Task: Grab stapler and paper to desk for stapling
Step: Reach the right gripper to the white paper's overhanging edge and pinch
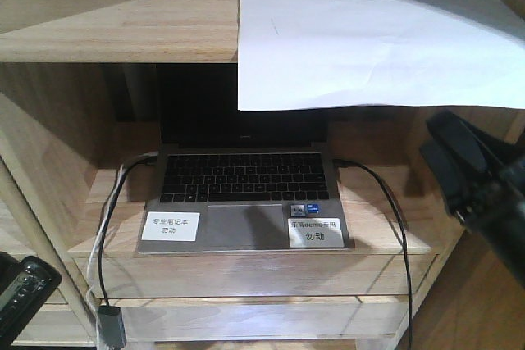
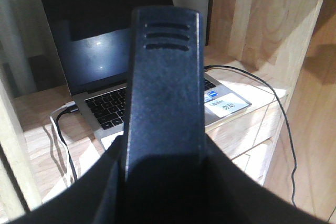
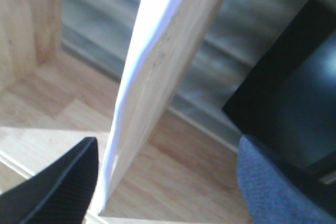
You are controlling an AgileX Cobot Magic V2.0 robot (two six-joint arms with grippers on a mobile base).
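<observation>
- The right gripper [image 3: 168, 148] is seen spread wide in its wrist view. One black carbon-weave finger [image 3: 63, 182] sits low at the left and one blue-grey padded finger [image 3: 278, 187] low at the right, and nothing is held.
- Between those fingers the edge of a light-wood upper shelf board [image 3: 173, 51] is framed. A plain white rectangular sheet of paper [image 3: 135, 66] is seen as a thin pale strip along one face of the board.
- In the front view the paper [image 1: 369, 38] is laid flat on that top board, faintly creased. Its front part hangs past the board's edge in front of the opening below.
- The right gripper is placed just below the overhanging lower right edge of the paper.
- The left gripper [image 1: 25, 297] is seen low in the left corner, well apart from the paper. Its wrist view is filled by a single dark finger [image 2: 165, 87], and it is closed.
- An open silver-grey laptop with black keys [image 1: 246, 194] is set on the lower shelf, with two white labels [image 1: 170, 225] stuck on its palm rest.
- A black cable [image 1: 385, 202] is plugged into the laptop's right side.
</observation>
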